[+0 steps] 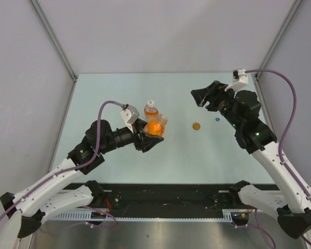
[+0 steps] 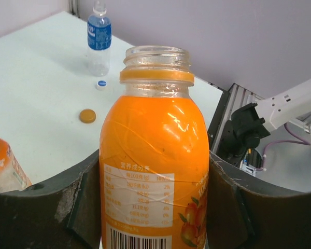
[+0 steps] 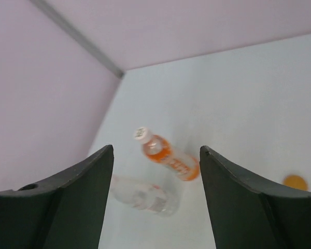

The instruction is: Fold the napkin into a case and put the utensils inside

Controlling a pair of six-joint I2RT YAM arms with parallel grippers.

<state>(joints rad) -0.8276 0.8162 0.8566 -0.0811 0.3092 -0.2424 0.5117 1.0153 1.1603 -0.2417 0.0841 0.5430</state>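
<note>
Orange juice bottle (image 2: 154, 155) clamped in the left gripper (image 1: 151, 136) midway between side edges, right gripper (image 3: 156, 202) spread wide and empty near the far right corner; no napkin or utensils visible, so folding and loading apparently all yet to do.

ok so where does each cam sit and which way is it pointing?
Top external: above and behind the bases, looking down on the table; both arms show, left gripper and right gripper included.
Left wrist: behind the left fingers, facing across the table past the gripped orange bottle; both fingers show.
Right wrist: raised, angled down at a white-capped bottle; right fingers show, apart, nothing between.
Shared: the orange cap appears in all three.
</note>
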